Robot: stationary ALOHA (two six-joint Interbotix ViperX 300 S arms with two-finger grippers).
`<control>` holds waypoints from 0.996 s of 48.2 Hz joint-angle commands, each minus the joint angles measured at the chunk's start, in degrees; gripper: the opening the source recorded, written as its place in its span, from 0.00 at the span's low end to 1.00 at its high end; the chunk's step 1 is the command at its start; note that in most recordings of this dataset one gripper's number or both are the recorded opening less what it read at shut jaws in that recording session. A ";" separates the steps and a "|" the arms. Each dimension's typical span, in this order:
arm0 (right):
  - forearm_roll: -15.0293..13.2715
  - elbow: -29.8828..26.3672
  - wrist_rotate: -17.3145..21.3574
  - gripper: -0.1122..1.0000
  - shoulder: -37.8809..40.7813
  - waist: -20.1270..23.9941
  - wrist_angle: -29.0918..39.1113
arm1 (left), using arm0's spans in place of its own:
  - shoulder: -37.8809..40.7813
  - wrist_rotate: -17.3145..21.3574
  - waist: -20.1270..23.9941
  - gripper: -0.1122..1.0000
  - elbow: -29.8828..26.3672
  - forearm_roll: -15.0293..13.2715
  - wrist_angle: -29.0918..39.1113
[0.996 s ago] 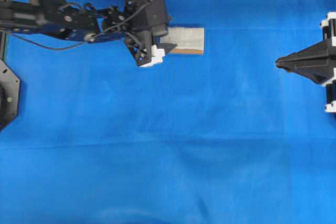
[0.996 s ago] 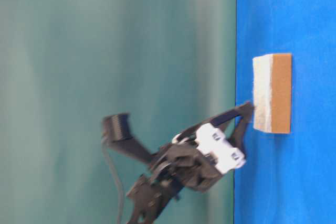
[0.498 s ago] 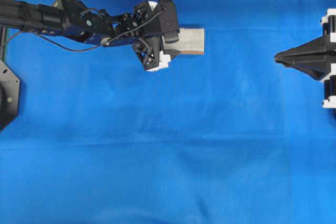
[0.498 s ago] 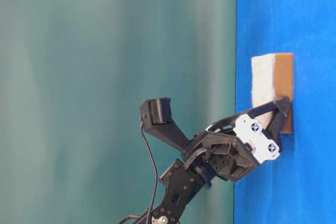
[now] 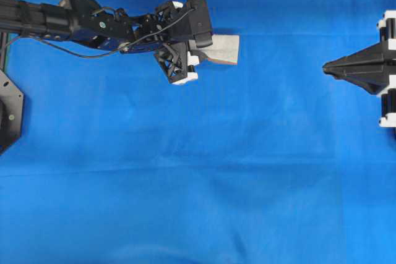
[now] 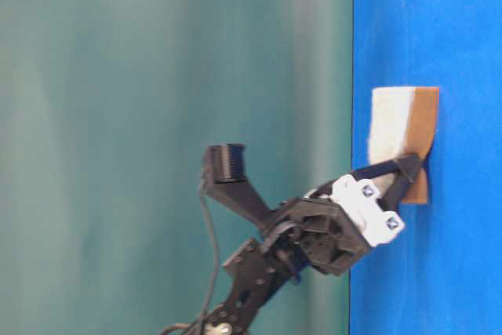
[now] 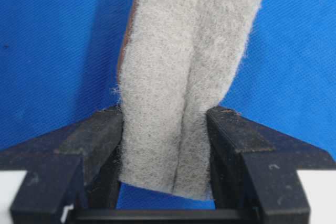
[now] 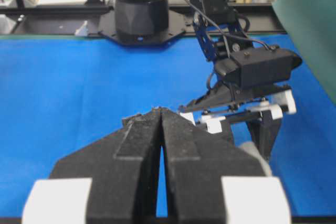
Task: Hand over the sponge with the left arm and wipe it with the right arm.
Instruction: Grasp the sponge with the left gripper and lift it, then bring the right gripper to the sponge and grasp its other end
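The sponge (image 5: 225, 48) lies at the back of the blue cloth, grey-white face up with an orange-brown layer along its near edge (image 6: 422, 139). My left gripper (image 5: 204, 49) is shut on its left end. In the left wrist view both black fingers (image 7: 102, 135) press into the sponge (image 7: 189, 72), and a crease runs along its grey face. The sponge sits slightly skewed in the grip. My right gripper (image 5: 326, 67) hangs at the right edge of the table, far from the sponge, shut with nothing in it (image 8: 160, 111). Its camera sees the left arm (image 8: 252, 66) ahead.
A blue cloth (image 5: 198, 171) covers the whole table. A black base plate (image 5: 8, 115) sits at the left edge. A green backdrop (image 6: 172, 76) stands behind the table. The left arm's base (image 8: 140, 9) stands on a black rail at the far end.
My left gripper's fingers have shut onto the sponge, creasing it and skewing it slightly. The right arm has held still.
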 commanded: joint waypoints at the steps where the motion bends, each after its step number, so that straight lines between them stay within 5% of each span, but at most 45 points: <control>1: 0.09 -0.88 0.09 0.10 0.44 0.00 -0.35 | -4.66 -0.18 -1.67 0.44 -0.53 -0.18 0.97; 8: 0.09 -1.05 0.09 0.10 0.79 -0.09 -0.35 | -9.32 -2.20 -4.83 0.44 -0.70 -0.35 4.57; 31: 0.44 -2.20 0.53 0.10 3.16 -0.09 -0.26 | -19.07 -18.37 -16.44 0.44 0.62 -0.35 9.93; 48: 1.32 -6.94 2.55 0.11 10.11 1.93 -0.26 | -19.25 -19.25 -16.61 0.44 1.14 -0.35 10.02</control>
